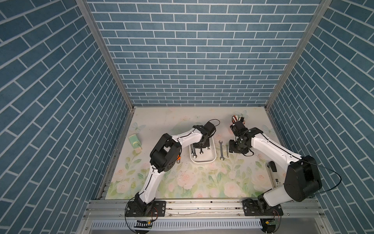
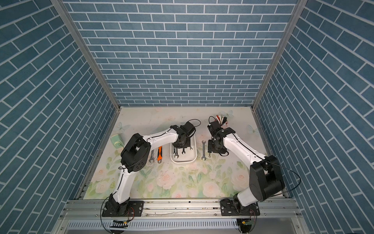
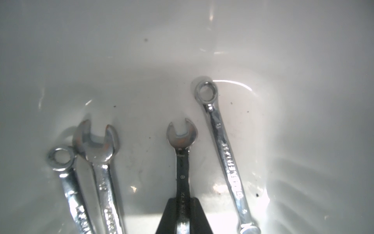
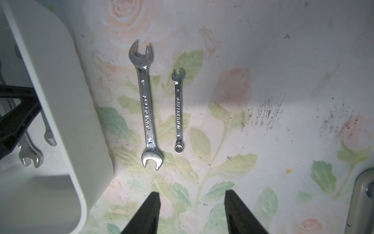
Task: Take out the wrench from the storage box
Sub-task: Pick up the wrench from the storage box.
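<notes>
The white storage box lies mid-table with several wrenches inside. My left gripper reaches down into it and is shut on the shaft of a dark open-ended wrench that lies on the box floor. Beside that wrench lie a ring-ended wrench, an open-ended wrench and another ring-ended one. My right gripper hovers open over the mat to the right of the box, with nothing between its fingers.
Two wrenches, a large one and a small one, lie on the floral mat right of the box. A wrench and an orange-handled tool lie left of it. A cup of pens stands behind; a green object sits far left.
</notes>
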